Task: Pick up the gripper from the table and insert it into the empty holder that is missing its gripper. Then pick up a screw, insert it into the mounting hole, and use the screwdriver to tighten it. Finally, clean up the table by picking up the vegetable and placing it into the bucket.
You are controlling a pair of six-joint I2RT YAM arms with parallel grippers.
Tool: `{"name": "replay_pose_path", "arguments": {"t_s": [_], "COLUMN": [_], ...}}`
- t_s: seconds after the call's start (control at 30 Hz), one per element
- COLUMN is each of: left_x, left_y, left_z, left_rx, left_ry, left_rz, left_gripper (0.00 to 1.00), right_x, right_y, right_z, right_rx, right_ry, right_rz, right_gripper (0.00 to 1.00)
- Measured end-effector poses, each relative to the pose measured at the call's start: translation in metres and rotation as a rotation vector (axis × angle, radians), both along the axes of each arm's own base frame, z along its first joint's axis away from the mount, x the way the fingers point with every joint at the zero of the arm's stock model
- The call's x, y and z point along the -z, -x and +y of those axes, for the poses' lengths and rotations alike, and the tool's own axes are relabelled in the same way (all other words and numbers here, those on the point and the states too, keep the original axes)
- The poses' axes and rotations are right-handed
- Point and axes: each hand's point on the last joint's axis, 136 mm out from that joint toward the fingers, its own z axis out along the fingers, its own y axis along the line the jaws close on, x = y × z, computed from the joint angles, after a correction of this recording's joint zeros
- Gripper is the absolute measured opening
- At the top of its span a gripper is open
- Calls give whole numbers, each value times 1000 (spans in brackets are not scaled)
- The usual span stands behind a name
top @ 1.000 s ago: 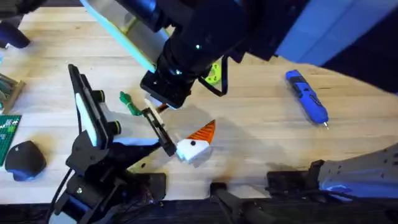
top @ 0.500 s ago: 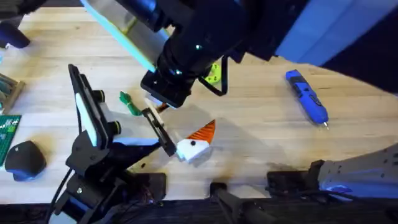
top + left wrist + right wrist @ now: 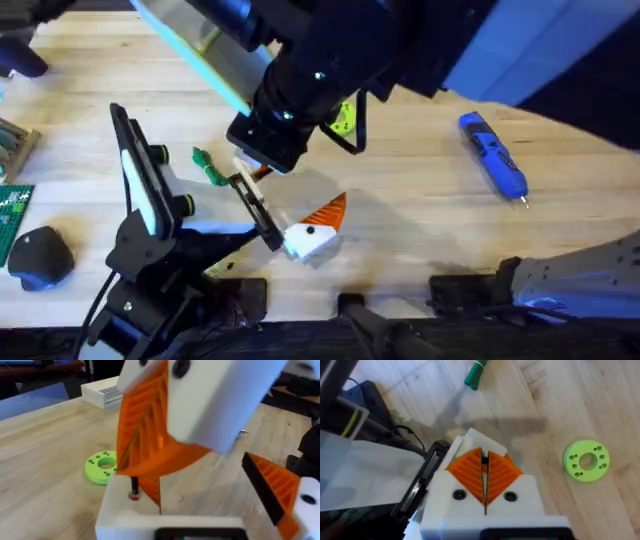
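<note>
The light wooden table (image 3: 420, 200) fills the overhead view. At the upper middle the right gripper (image 3: 485, 480) hangs, its orange pads pressed together on a thin dark screw (image 3: 484, 461). At the lower middle hangs the left gripper (image 3: 312, 232); it is wide open. The screwdriver (image 3: 493, 156) lies at the right, the vegetable (image 3: 208, 167) left of centre.

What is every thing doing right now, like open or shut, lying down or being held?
Screwdriver, lying on the table, untouched.
Vegetable, lying on the table.
Green disc, lying flat on the table.
Right tool, shut on what looks like a thin dark screw.
Screw, held upright.
Left tool, open, holding nothing.
</note>
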Motion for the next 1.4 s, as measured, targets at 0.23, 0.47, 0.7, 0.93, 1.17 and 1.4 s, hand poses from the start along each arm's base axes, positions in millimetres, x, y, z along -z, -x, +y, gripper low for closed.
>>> {"name": "replay_pose_path", "arguments": {"t_s": [0.23,0.47,0.7,0.93,1.17,1.4], "left_x": [0,0,0,0,0,0], "left_y": [0,0,0,0,0,0], "left_z": [0,0,0,0,0,0], "left_rx": [0,0,0,0,0,0], "left_ry": [0,0,0,0,0,0], "left_rz": [0,0,0,0,0,0], "left_gripper": [985,985,985,985,985,985], "right_x": [-1,-2,-1,-3,-3,-2], "right_y": [-1,-1,2,0,0,0], "right_z": [2,3,2,5,6,4], "right_rx": [3,2,-1,-1,-1,0], "right_ry": [-10,-14,-13,-28,-29,-21], "right_rz": [-4,0,12,4,4,6], "right_gripper": [4,4,4,4,4,4]}}
